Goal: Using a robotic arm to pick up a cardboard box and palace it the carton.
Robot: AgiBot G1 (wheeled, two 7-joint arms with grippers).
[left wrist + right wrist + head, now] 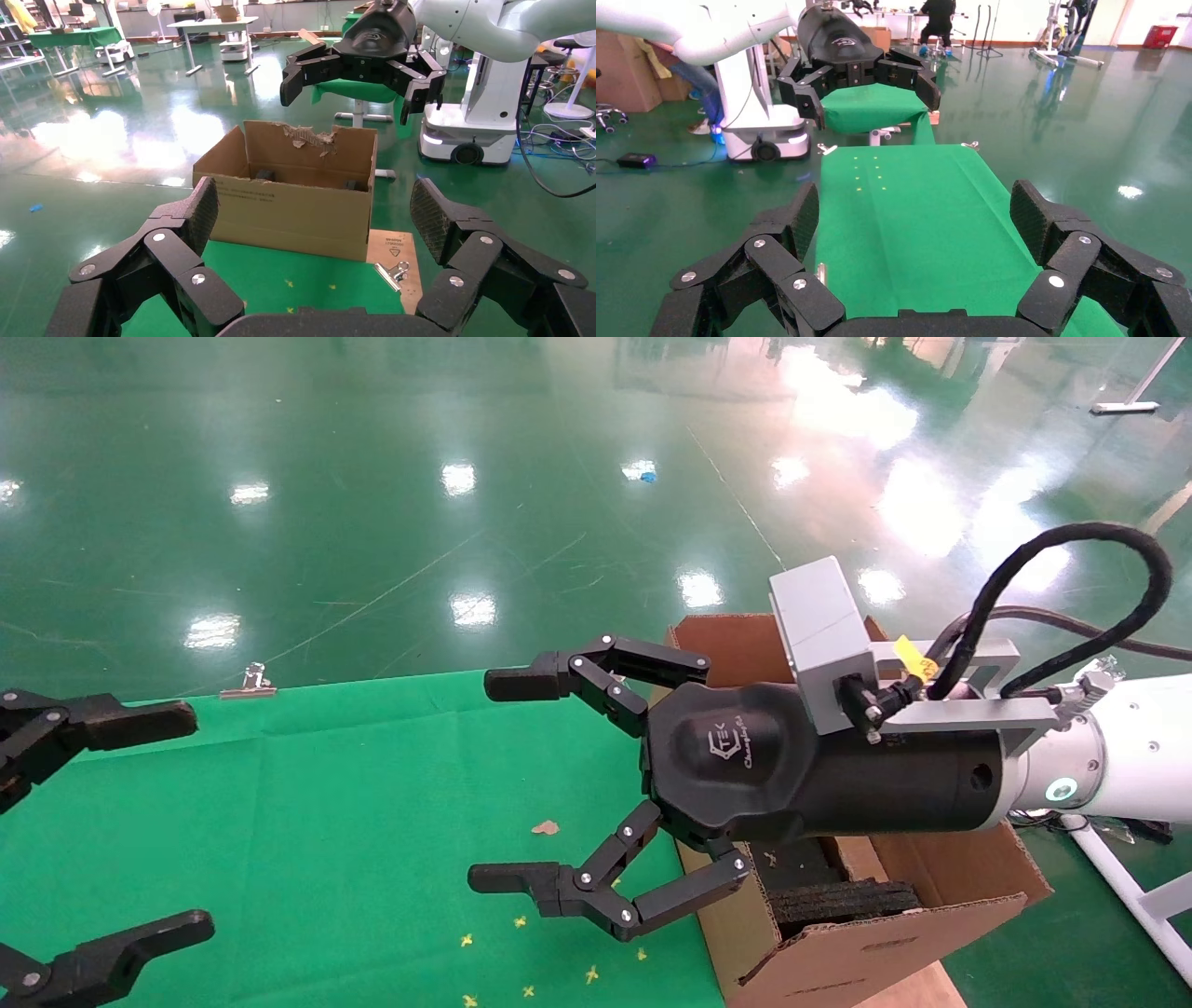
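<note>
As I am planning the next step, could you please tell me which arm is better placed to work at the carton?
Right, probably. The right tool, open, hovers beside the carton; the left tool, also open, sits across the green cloth. No small box is in view.

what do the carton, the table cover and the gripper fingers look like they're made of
Carton: brown corrugated cardboard, matte; a fluted cut edge and a torn flap show. Table cover: seemingly green cloth, matte, with fold creases and a clip at its edge. Right gripper, open over the table, and left gripper, also open: fingers look like black hard plastic or coated metal, screwed links, textured pads.
</note>
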